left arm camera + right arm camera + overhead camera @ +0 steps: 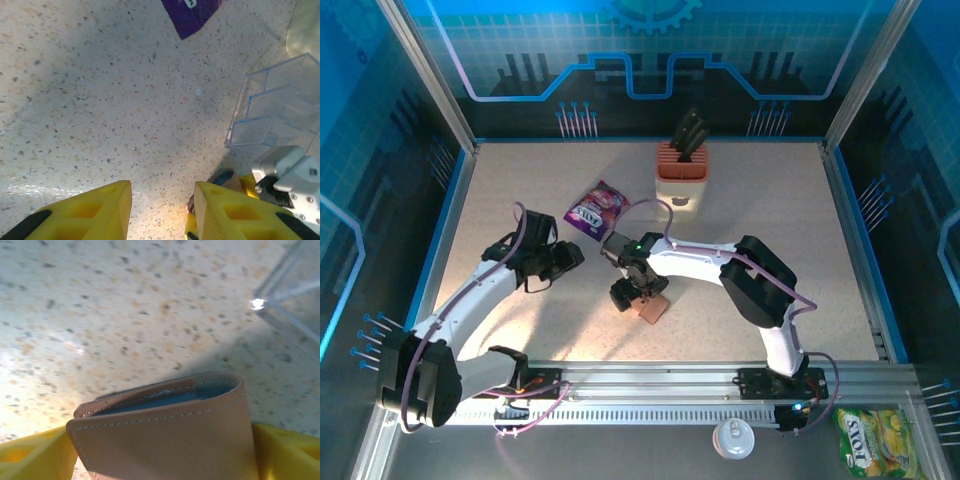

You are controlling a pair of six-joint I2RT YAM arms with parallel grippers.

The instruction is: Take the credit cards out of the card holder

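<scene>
The card holder, a folded tan-brown leather wallet, spans the gap between my right gripper's yellow fingers and touches both. A blue strip shows inside its fold; I cannot tell lining from card, so the credit cards are hidden. From above, the right gripper hangs over the card holder at mid-table. My left gripper stands just to its left, open over bare table. In the left wrist view, the left gripper has nothing between its fingers, and the card holder peeks out behind the right finger.
A clear plastic tiered stand sits just beyond the card holder. A purple snack packet and a cream-and-orange knife block stand farther back. A white lid and a yellow-green packet sit in front of the rail.
</scene>
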